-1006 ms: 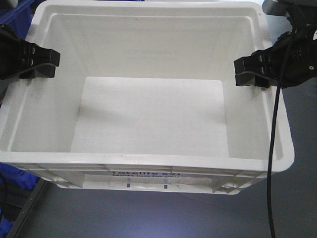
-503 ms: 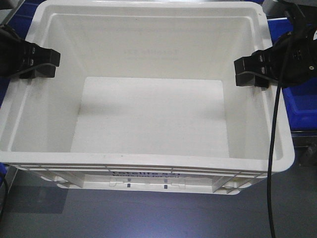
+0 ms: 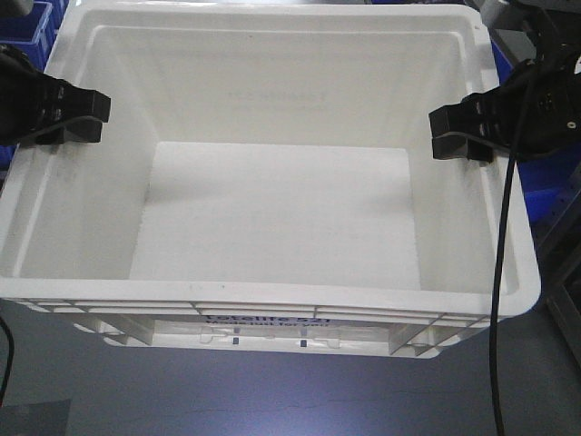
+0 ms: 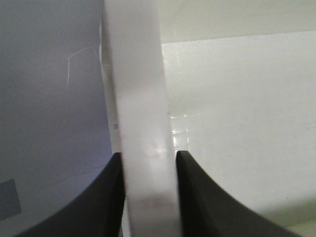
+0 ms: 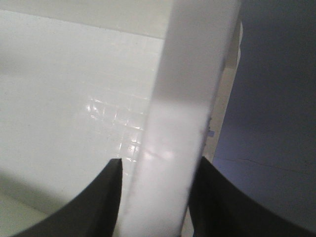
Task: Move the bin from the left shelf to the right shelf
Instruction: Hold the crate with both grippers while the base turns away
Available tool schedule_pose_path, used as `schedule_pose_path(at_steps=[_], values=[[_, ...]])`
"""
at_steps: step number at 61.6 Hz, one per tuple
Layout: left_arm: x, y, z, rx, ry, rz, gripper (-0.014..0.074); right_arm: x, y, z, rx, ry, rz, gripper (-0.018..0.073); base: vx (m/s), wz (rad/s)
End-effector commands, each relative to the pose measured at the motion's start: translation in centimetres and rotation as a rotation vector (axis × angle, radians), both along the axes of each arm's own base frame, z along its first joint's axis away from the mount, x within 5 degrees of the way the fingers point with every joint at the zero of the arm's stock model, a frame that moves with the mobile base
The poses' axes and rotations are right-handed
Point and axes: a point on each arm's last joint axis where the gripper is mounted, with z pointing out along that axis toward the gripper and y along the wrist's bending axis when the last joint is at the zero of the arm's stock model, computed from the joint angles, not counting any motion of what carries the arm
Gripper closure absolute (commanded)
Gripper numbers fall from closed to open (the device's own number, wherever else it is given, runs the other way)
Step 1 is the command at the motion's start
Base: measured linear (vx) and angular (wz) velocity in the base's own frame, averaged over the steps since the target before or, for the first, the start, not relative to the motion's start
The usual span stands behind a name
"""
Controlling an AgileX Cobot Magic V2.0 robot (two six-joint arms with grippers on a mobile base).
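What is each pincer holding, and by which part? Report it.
The left pincer clamps the bin by its left side rim; the right pincer clamps the same bin by its right side rim.

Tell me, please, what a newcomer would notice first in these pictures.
The large white bin fills the front view, empty inside. The left gripper and the right gripper each clamp a side rim, black against the white.
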Motion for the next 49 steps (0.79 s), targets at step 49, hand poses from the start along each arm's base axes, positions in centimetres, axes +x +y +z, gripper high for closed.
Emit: schedule_pose_path(at_steps=[49], values=[[-0.53, -0.09, 2.92, -0.035, -0.17, -0.018, 0.0604, -0.09, -0.49, 2.47, 0.007, -0.151, -0.02, 0.0564, 0.28, -0.16]])
